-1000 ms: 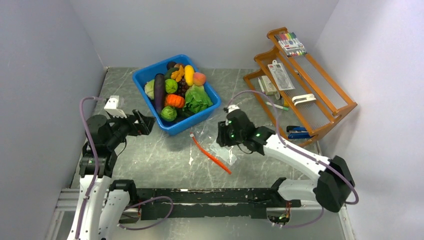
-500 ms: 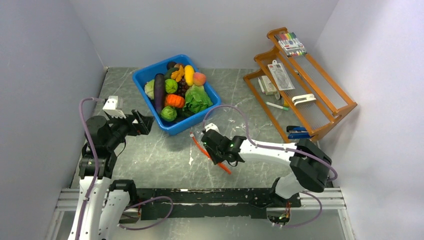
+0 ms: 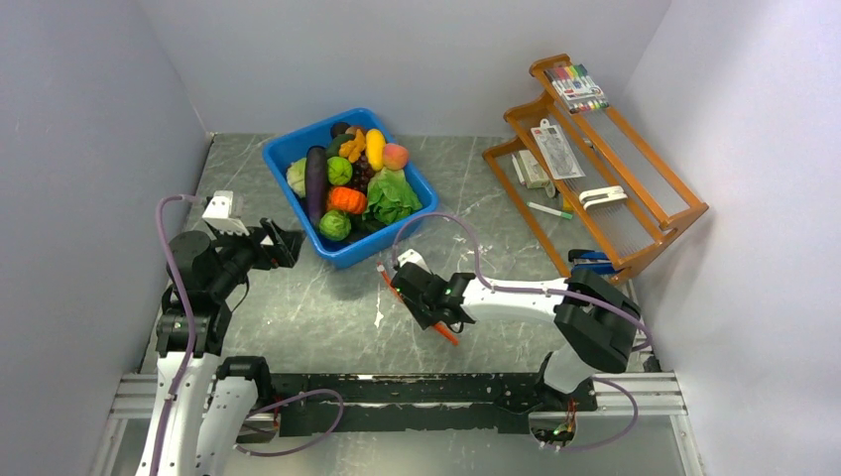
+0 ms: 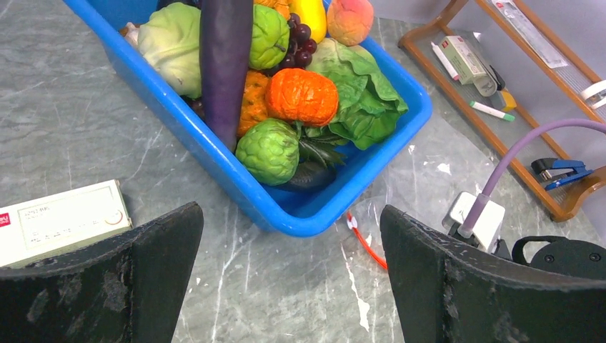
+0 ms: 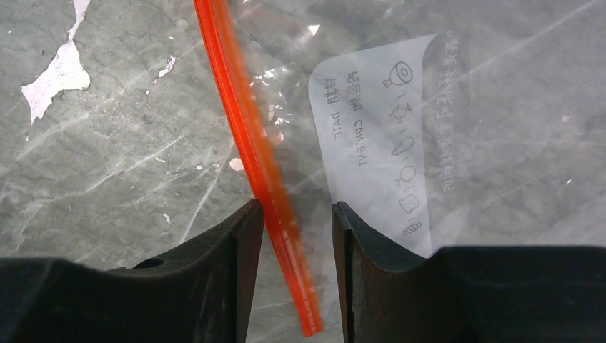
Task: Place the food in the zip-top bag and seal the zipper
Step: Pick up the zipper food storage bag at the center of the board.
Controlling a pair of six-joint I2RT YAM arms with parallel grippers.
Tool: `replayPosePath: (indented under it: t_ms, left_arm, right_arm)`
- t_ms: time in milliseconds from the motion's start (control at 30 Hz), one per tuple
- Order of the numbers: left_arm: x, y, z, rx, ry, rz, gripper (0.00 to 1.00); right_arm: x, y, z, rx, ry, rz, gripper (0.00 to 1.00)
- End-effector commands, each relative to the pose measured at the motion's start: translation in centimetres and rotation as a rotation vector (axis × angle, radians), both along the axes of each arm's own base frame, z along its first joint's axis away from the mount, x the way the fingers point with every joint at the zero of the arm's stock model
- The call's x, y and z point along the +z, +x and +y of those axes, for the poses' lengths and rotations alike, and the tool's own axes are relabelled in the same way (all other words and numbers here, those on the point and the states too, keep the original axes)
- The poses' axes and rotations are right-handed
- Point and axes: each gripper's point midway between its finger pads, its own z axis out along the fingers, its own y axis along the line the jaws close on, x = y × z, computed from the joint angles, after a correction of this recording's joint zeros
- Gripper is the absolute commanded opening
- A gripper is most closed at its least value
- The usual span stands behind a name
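Zipper being straddled by right gripper
Just lowered to the zip-top bag, mid-frame; jaws being held apart, nothing pinched. Left gripper being held wide open. Toy food not yet being packed.

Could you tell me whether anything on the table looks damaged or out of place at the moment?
Only the table surface: it is chipped, with a white flaked patch beside the orange zipper of the bag. The bag lies flat, and the food sits inside the blue bin.

Robot lab — blank grey walls, aluminium rail
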Motion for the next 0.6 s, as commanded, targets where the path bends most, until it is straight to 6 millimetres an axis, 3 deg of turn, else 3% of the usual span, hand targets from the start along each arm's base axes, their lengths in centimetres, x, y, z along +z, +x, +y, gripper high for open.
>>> replayPosePath:
  t_ms: [0, 367, 567]
  left_arm:
    - [0.66, 0.16, 0.42, 0.023, 0.014, -0.029, 0.93]
    - [0.66, 0.08, 0.05, -0.002, 0.016, -0.027, 0.93]
    - [0.94, -0.12, 0.13, 0.003, 0.015, -0.047, 0.94]
  right_arm:
    - [0.25, 0.96, 0.38, 0.001, -0.012, -0.049, 0.40]
    - [-0.08, 1.01, 0.37, 0.000, -0.005, -0.059, 0.30]
    - [-0.08, 1.62, -0.23, -0.017, -0.020, -0.102, 0.13]
